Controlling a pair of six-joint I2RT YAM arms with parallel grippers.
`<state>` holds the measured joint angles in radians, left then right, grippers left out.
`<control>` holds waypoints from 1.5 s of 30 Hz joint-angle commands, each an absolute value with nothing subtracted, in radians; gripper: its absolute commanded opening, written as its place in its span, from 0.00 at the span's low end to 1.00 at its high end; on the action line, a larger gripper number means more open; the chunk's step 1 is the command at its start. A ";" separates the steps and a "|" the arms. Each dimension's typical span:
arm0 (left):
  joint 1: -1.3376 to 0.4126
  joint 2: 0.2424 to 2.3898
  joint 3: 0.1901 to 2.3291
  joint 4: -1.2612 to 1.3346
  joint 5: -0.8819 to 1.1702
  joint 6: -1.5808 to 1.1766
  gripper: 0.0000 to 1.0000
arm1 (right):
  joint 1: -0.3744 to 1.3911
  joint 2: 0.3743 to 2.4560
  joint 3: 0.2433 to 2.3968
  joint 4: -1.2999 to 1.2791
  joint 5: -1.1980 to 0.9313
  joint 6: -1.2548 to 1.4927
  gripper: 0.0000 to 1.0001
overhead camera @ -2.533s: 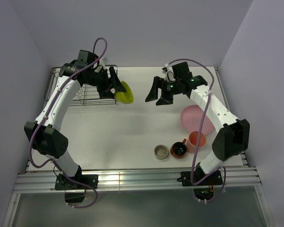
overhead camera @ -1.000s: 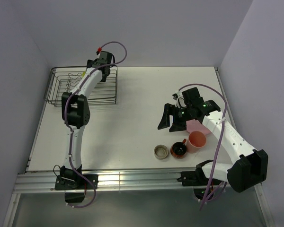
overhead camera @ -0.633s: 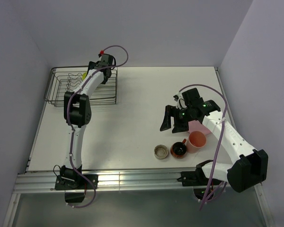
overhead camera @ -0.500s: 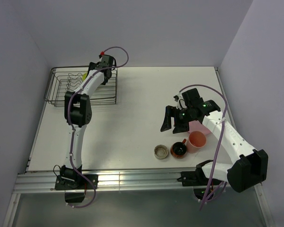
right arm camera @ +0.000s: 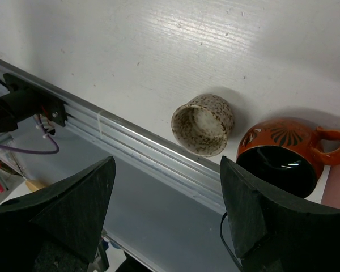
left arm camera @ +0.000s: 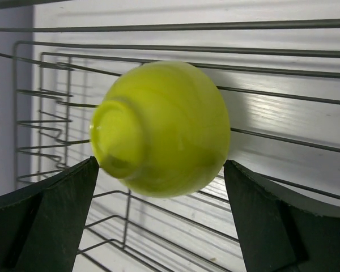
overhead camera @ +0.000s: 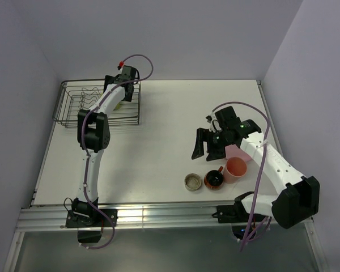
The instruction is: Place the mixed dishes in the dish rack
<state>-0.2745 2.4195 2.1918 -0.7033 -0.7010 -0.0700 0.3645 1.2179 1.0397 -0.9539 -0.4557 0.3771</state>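
Left claw spread wide, bowl between its tips against the rack wires, right claw gaping empty over cup and mug

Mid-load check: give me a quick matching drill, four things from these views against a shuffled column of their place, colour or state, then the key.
Things:
1. lime-green bowl
2. speckled beige cup
3. orange-red mug
4. right hand

Place, colour or state:
a. open, holding nothing
b. on the table, dark glossy inside
c. in front of the dish rack wires
d. on the table, speckled inside, no handle

Pairs: 1-c, 2-d, 3-b, 4-a.
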 commanded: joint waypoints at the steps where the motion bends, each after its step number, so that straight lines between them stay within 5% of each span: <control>1: -0.279 2.333 2.183 -0.712 -0.571 -0.169 0.99 | 0.387 1.226 1.055 -0.954 -0.434 0.390 0.81; 13: -0.284 1.985 1.852 -0.594 -0.304 -0.552 0.99 | 0.439 1.296 1.068 -1.065 -0.152 0.376 0.79; 20: -0.285 1.701 1.712 -0.574 -0.261 -0.773 0.99 | 0.497 1.255 0.991 -1.046 -0.146 0.426 0.63; 25: -0.322 1.651 1.661 -0.641 -0.003 -0.783 0.79 | 0.554 1.281 0.992 -1.020 -0.114 0.451 0.61; 33: -0.613 1.632 1.457 -0.834 0.170 -0.601 0.66 | 0.548 1.212 1.239 -1.120 0.172 0.624 0.64; 37: -0.710 1.647 1.439 -0.876 0.227 -0.546 0.63 | 0.409 1.148 1.336 -1.169 0.239 0.683 0.63; 45: -0.888 1.698 1.407 -0.839 0.333 -0.489 0.63 | 0.117 1.017 1.224 -1.121 0.006 0.638 0.63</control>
